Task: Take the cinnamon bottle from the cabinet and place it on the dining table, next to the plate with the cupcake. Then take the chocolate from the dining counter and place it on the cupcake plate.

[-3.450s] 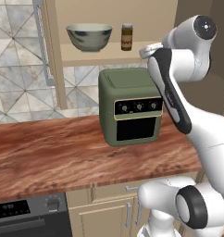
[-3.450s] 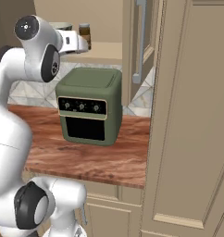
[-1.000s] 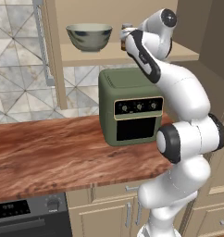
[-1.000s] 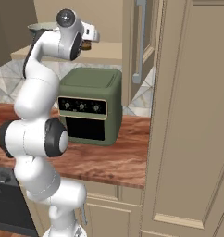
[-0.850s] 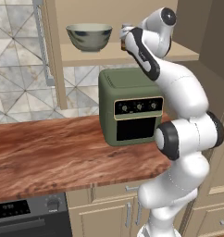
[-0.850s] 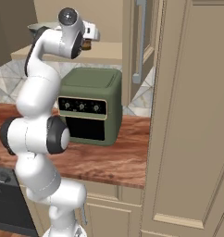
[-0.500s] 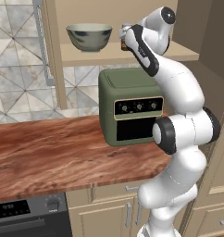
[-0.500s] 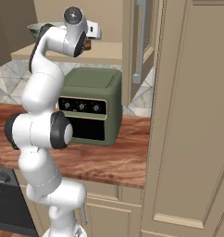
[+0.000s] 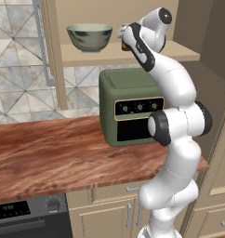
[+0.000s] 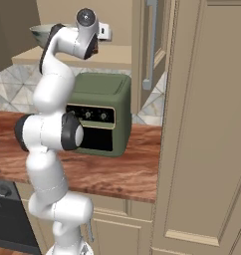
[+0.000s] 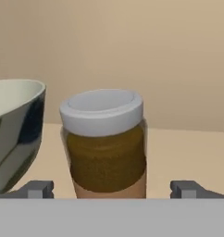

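Note:
The cinnamon bottle [image 11: 104, 143], a small jar with brown contents and a pale lid, stands upright on the shelf board of the tan cabinet [image 9: 109, 53]. My gripper [image 11: 114, 189] is open, with one fingertip on either side of the jar's lower body and apart from it. In the left base view the gripper [image 9: 125, 33] is raised to shelf height, and only a dark sliver of the bottle [image 9: 125, 46] shows behind it. In the right base view the hand [image 10: 103, 32] reaches over the shelf. The dining table, plate, cupcake and chocolate are out of view.
A wide grey-green bowl [image 9: 90, 37] sits on the shelf just left of the jar, its rim close to one finger [image 11: 39, 189]. A green toaster oven [image 9: 130, 107] stands on the wood counter [image 9: 44, 155] below. Tall cupboard doors [image 10: 207, 124] rise on the right.
The arm has reached forward to the bottle. Over the last second the hand has crept closer to the bottle.

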